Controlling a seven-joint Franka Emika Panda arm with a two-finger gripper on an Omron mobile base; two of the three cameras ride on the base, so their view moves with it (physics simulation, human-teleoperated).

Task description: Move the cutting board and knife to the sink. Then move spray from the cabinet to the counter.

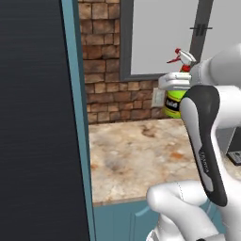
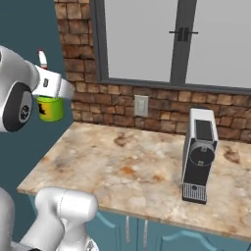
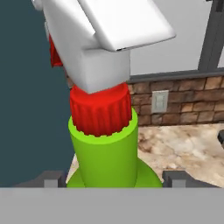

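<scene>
The bright green spray (image 1: 175,102) (image 2: 50,109) hangs upright in the air above the back left of the beige counter (image 1: 136,155) (image 2: 137,166). My gripper (image 1: 175,82) (image 2: 49,84) is shut on it just below the red-and-white trigger head. In the hand view the spray (image 3: 103,148) stands between the two fingertips (image 3: 51,179) of my gripper (image 3: 113,180), with its red collar and white head above. A teal side panel (image 1: 75,94) (image 2: 19,29) stands to the left of the bottle. The cutting board, knife and sink are out of view.
A grey coffee machine (image 2: 198,157) (image 1: 235,157) stands on the right part of the counter. A brick wall with a white outlet (image 2: 141,105) (image 1: 159,98) and a window (image 2: 147,39) runs behind. My own arm (image 1: 204,141) crosses in front.
</scene>
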